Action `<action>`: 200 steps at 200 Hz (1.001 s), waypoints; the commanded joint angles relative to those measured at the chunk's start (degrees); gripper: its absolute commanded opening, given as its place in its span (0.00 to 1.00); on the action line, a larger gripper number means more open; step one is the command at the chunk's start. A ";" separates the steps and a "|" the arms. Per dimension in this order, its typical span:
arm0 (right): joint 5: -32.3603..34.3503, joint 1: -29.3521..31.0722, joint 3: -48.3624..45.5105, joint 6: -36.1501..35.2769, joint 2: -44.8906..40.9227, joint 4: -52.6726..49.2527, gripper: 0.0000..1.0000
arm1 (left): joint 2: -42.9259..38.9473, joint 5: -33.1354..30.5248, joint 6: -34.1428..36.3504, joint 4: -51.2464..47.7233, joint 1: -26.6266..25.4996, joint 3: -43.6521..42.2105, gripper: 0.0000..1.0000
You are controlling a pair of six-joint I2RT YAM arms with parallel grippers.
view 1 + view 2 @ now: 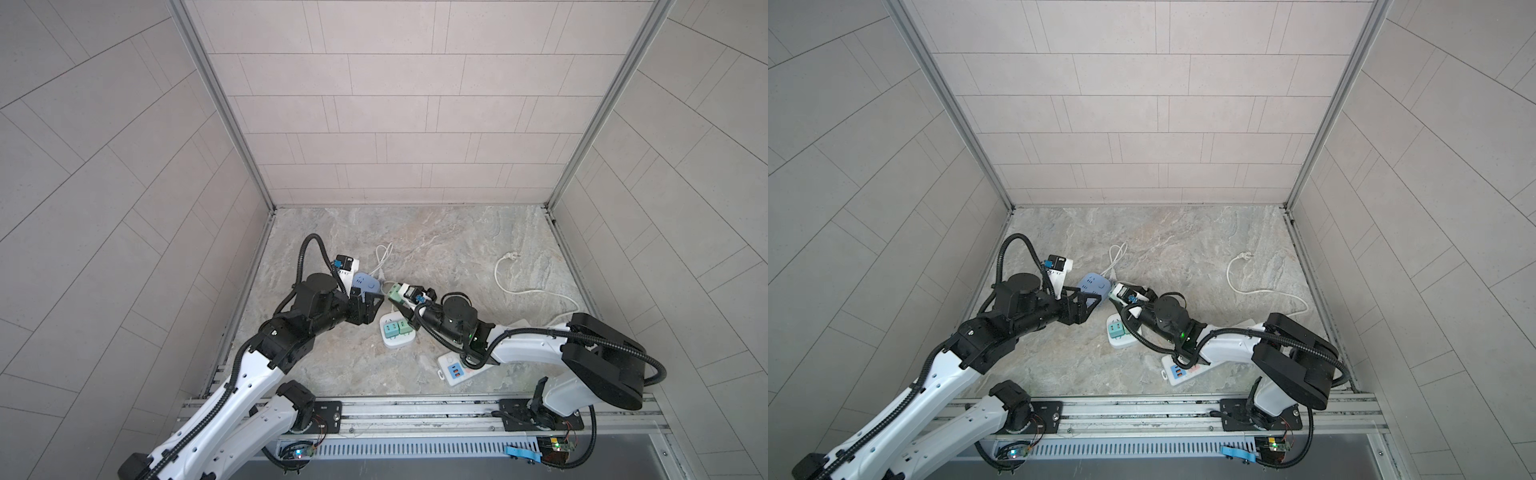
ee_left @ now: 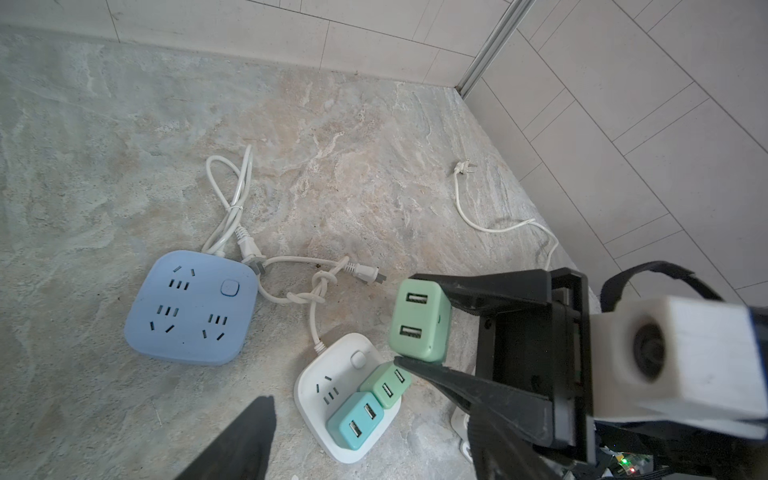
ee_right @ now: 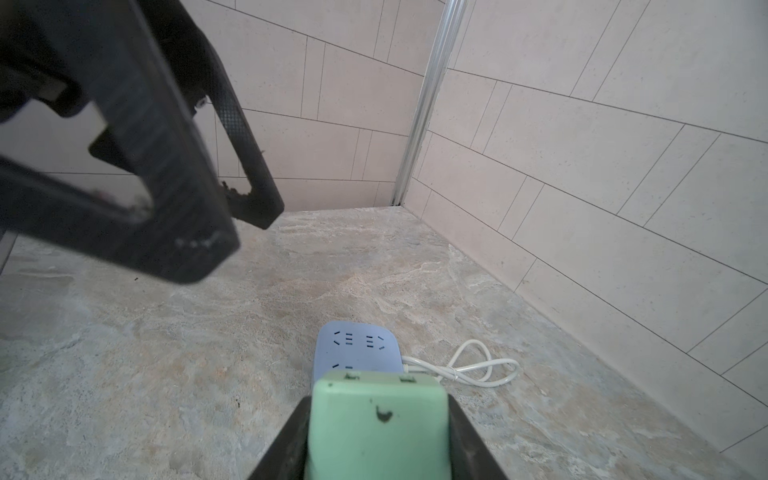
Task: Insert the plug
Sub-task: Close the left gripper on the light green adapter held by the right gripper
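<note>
My right gripper is shut on the plug, a pale green cube with two USB ports, and holds it off the floor. From the right wrist view the plug fills the space between the two fingers, and the blue square power strip lies just beyond it. That blue strip rests flat on the floor with several free sockets. My left gripper hovers beside the blue strip, open, with nothing between its fingers.
A white square strip on the floor carries a teal charger and a green charger. Knotted white cords lie between the strips. A long white strip lies under the right arm, its cord trailing toward the right wall.
</note>
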 commanded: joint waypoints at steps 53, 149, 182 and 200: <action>-3.71 1.05 -1.05 -5.05 -3.33 4.18 0.07 | 2.36 2.31 0.55 -1.63 -2.04 3.80 0.72; -6.20 3.00 -0.74 -7.12 -5.38 4.27 0.06 | 7.53 6.33 0.39 1.09 -3.05 6.00 0.69; -6.77 3.00 -0.12 -7.48 -4.77 4.69 0.06 | 8.50 7.97 0.48 1.44 -3.53 6.06 0.66; -7.02 3.01 0.01 -7.48 -4.42 5.35 0.06 | 9.17 8.01 0.63 1.19 -3.66 6.27 0.63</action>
